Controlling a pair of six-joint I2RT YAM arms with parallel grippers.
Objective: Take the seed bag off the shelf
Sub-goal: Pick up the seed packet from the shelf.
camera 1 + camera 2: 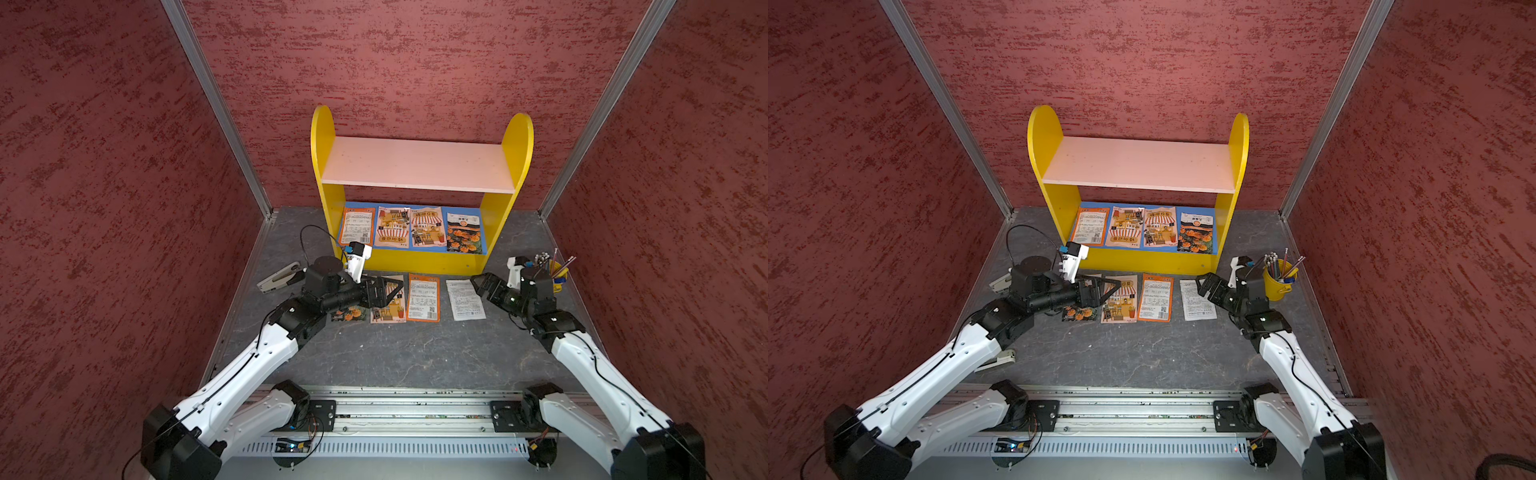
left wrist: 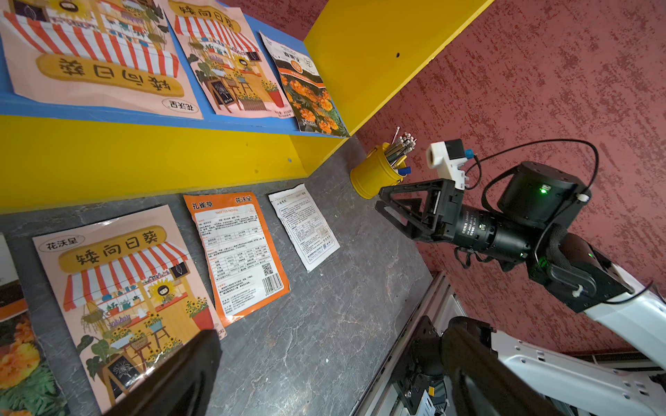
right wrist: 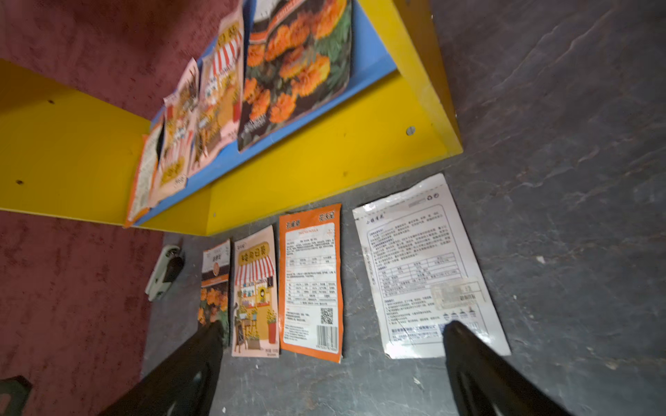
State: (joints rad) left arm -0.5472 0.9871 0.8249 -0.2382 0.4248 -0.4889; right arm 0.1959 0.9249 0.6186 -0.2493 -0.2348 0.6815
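Both grippers released, nothing gripped; seed bags sit on shelf and table.
Row of four flat printed seed bags [image 1: 427,227] lies on the blue lower board of the yellow-sided wooden shelf [image 1: 517,141]. Four more lie on the grey marbled tabletop [image 1: 395,353] just in front. Left gripper [image 1: 388,293] is over the pink striped-awning bag [image 2: 126,288]. Right gripper [image 1: 478,286] is at the white text-printed bag [image 1: 465,301] edge, jaws wide.

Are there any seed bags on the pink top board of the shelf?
No, the pink board is bare; four seed bags lie on the blue board below it.
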